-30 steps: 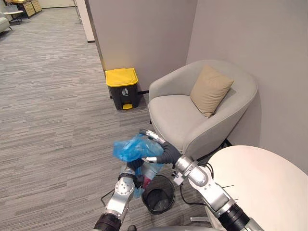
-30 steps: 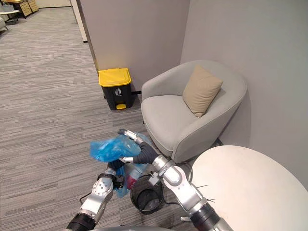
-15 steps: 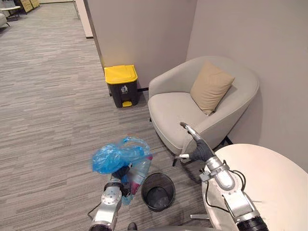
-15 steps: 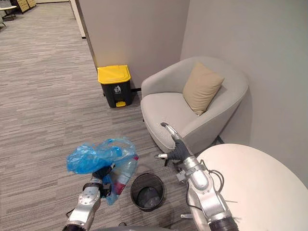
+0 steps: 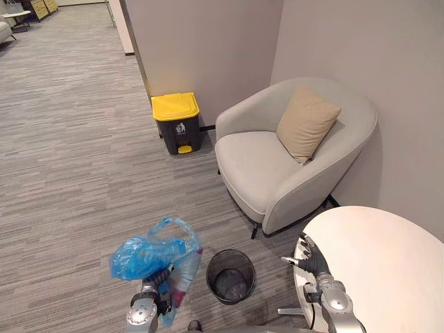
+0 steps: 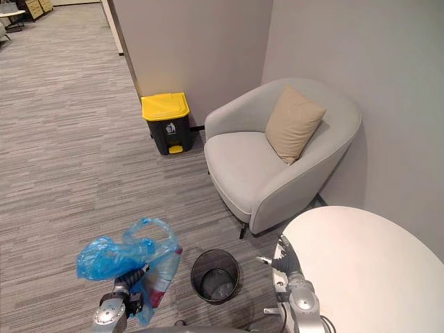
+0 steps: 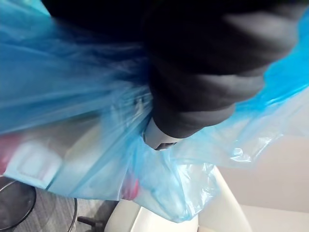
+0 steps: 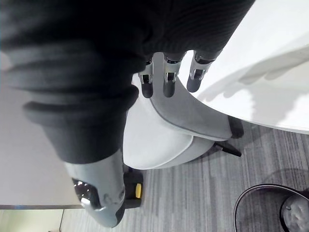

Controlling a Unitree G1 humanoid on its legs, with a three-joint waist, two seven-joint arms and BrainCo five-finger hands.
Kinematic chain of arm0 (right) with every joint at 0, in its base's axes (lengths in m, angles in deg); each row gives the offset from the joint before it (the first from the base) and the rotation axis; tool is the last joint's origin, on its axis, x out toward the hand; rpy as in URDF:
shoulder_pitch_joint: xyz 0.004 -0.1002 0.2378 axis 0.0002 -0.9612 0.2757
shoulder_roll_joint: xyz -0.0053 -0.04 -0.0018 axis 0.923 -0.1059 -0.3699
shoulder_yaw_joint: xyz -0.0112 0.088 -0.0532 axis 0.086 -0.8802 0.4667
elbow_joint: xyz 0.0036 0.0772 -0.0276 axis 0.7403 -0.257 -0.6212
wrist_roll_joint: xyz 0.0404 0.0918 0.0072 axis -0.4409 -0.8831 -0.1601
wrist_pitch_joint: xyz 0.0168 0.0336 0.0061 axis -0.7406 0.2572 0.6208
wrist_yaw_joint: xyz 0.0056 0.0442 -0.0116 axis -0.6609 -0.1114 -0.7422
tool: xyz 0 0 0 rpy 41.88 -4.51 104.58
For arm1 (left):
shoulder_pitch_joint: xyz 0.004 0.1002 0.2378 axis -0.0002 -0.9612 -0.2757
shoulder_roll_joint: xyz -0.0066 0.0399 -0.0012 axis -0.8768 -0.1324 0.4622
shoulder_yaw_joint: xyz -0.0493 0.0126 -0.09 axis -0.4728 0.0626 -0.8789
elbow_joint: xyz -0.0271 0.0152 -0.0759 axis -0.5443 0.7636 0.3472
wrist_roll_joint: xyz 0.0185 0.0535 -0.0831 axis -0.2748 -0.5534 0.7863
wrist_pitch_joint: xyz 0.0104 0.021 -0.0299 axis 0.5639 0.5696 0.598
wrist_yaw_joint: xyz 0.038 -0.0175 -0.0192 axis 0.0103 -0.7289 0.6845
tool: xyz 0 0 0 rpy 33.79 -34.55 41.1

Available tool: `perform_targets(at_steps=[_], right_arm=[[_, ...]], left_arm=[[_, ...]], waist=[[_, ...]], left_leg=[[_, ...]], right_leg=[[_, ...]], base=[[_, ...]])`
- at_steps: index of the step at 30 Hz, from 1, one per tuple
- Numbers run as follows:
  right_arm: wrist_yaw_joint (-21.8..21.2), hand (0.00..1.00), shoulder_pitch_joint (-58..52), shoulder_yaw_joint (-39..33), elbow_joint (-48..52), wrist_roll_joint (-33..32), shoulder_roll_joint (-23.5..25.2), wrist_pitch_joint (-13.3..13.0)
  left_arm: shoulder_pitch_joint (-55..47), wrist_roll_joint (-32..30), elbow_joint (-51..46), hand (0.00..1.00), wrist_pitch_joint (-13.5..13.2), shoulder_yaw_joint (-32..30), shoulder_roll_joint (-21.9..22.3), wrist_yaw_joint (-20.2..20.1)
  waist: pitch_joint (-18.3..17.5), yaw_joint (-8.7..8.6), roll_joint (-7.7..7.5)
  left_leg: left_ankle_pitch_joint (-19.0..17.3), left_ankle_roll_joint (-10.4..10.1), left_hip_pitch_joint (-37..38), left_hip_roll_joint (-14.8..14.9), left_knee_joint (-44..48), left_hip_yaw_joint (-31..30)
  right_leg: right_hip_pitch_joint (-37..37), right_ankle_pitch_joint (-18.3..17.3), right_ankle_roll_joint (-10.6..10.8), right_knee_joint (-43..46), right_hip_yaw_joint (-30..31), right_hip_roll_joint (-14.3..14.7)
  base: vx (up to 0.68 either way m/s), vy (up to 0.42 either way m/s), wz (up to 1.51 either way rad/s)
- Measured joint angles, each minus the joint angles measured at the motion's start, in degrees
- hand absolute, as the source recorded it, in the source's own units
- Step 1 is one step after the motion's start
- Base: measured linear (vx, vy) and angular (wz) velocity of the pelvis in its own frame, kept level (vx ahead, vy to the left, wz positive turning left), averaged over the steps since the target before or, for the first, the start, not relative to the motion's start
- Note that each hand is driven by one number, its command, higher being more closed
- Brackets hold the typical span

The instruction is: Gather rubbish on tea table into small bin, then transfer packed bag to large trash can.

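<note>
A blue plastic bag stuffed with rubbish, a clear bottle among it, hangs over the carpet to the left of the small black mesh bin. My left hand is shut on the bag's gathered neck from below; in the left wrist view blue film wraps around the hand. My right hand hangs open by the near edge of the white round tea table, fingers straight and holding nothing. The large black trash can with a closed yellow lid stands against the wall far ahead.
A grey armchair with a tan cushion sits in the corner between the table and the trash can. Striped grey carpet stretches open to the left and ahead.
My right hand drew back right to the table's edge. My left hand carried the bag left and lower, away from the small bin.
</note>
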Motion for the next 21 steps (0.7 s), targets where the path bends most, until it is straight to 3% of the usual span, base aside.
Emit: perform_targets(at_steps=[8, 13, 16, 18, 19, 20, 21], right_arm=[[0.9, 0.00, -0.2, 0.4, -4.3, 0.2, 0.0, 0.1], [1.9, 0.00, 0.9, 1.5, -4.3, 0.4, -0.4, 0.5], [2.0, 0.00, 2.4, 2.5, -4.2, 0.8, -0.3, 1.0], [2.1, 0.00, 2.5, 3.8, -3.4, 0.8, -0.2, 1.0], [2.1, 0.00, 2.4, 4.3, -2.6, 0.8, -0.1, 1.1], [2.1, 0.00, 1.7, 6.1, 0.0, 0.8, 0.0, 1.0], [2.1, 0.00, 1.5, 6.8, 0.9, 0.8, 0.1, 0.9]], left_arm=[[-3.8, -0.1, 2.4, 1.00, 0.2, 0.2, 0.3, -1.1], [-4.0, 0.0, 2.4, 1.00, 0.5, 0.3, 0.6, -1.1], [-1.4, 0.0, 2.2, 1.00, 0.5, 0.6, 0.1, -0.9], [0.5, 0.0, 0.8, 1.00, 0.5, 0.6, 0.2, -0.8], [0.7, 0.1, -0.1, 1.00, 0.5, 0.6, 0.3, -0.7], [0.6, 0.1, -2.2, 1.00, 0.4, 0.7, 0.3, -0.5], [0.6, 0.1, -3.0, 1.00, 0.4, 0.6, 0.3, -0.2]], waist=[[0.4, -0.44, 0.38], [2.6, 0.38, 0.76], [5.0, 0.37, -0.84], [5.3, 0.44, -1.16], [5.5, 0.52, -1.07], [5.7, 0.43, -1.48], [5.6, 0.50, -2.35]], left_leg=[[-0.6, 0.0, -0.1, 0.0, 0.1, 1.3], [-0.7, 0.3, -1.6, -0.2, 0.5, 4.1], [-2.3, 0.7, -5.1, -0.9, 5.8, 3.7], [-4.1, 1.6, -9.3, -0.4, 11.3, 2.5], [-4.3, 1.7, -10.2, -0.1, 11.9, 2.0], [-4.4, 1.7, -11.5, -1.4, 13.7, 0.2], [-4.5, 1.6, -12.6, -1.9, 14.9, -0.7]], right_leg=[[-0.7, 0.0, 0.0, -0.2, 1.2, 0.0], [-5.0, -0.3, -0.3, 3.6, 3.9, -0.2], [-9.2, -3.1, -0.1, 11.2, 4.2, -2.0], [-11.2, -4.2, 1.1, 14.7, 5.8, -2.6], [-11.8, -6.0, 1.5, 17.5, 6.6, -2.9], [-13.6, -10.9, 1.6, 29.1, 8.2, -4.8], [-13.1, -12.5, 2.4, 31.6, 9.2, -5.6]], base=[[0.02, 0.001, -0.08], [0.04, 0.007, -0.27], [-0.02, 0.003, 0.11], [-0.05, 0.015, 0.40], [-0.07, -0.039, 0.64], [-0.05, -0.115, 0.70], [-0.10, -0.218, 0.83]])
